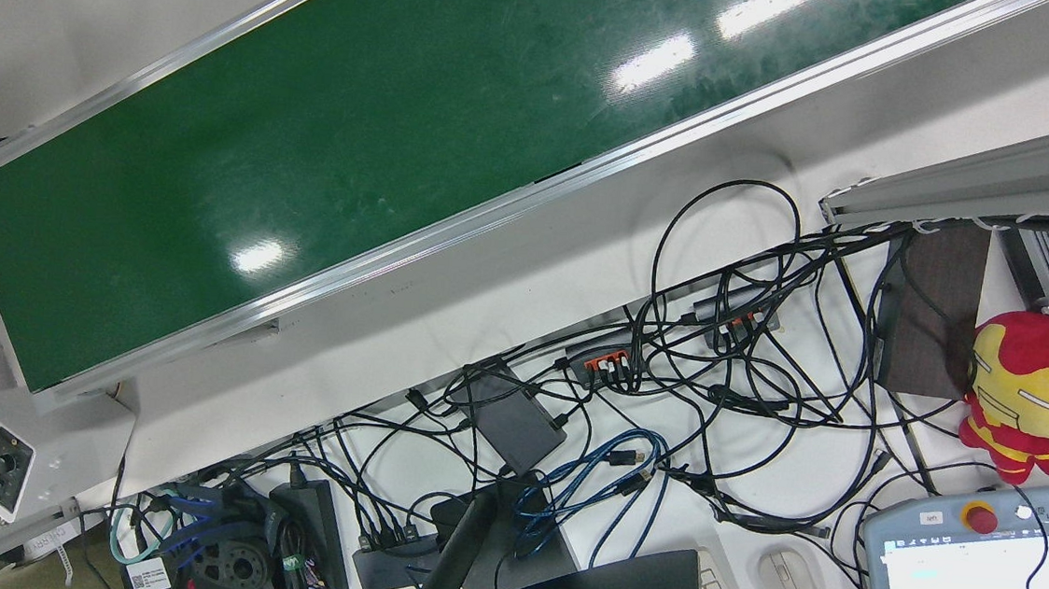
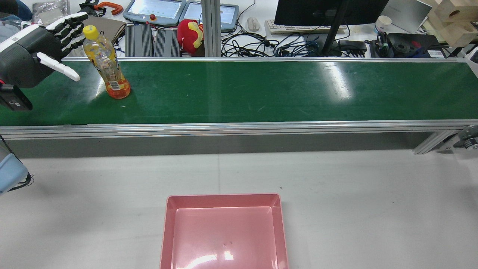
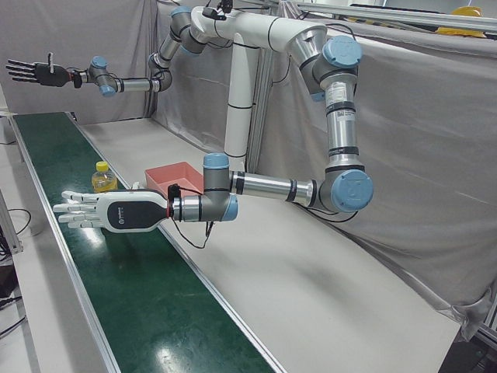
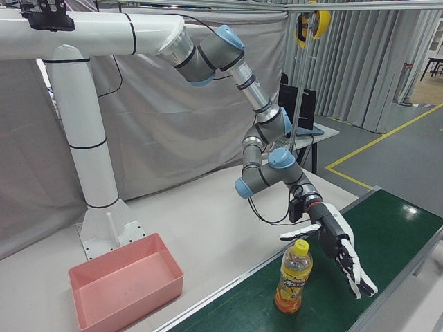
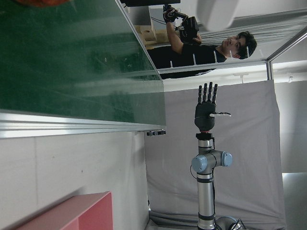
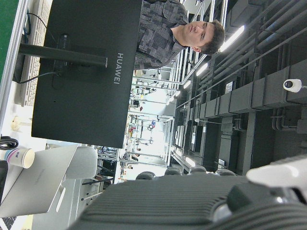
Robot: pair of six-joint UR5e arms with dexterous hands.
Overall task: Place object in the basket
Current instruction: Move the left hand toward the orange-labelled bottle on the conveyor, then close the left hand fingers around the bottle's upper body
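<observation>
A long green conveyor belt (image 2: 261, 89) with aluminium side rails runs across the station. On it, out toward ten o'clock in the rear view, a yellow-capped bottle of orange drink (image 2: 106, 63) stands upright, the only thing on the belt. Nearer the robot lies a pale grey table (image 2: 373, 209). A shallow pink basket (image 2: 224, 231) sits flat on it at six o'clock, well apart from the belt.

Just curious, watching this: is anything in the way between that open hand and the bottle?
Nothing visible. The left hand is open beside the bottle on the green belt, with only bare belt between.
</observation>
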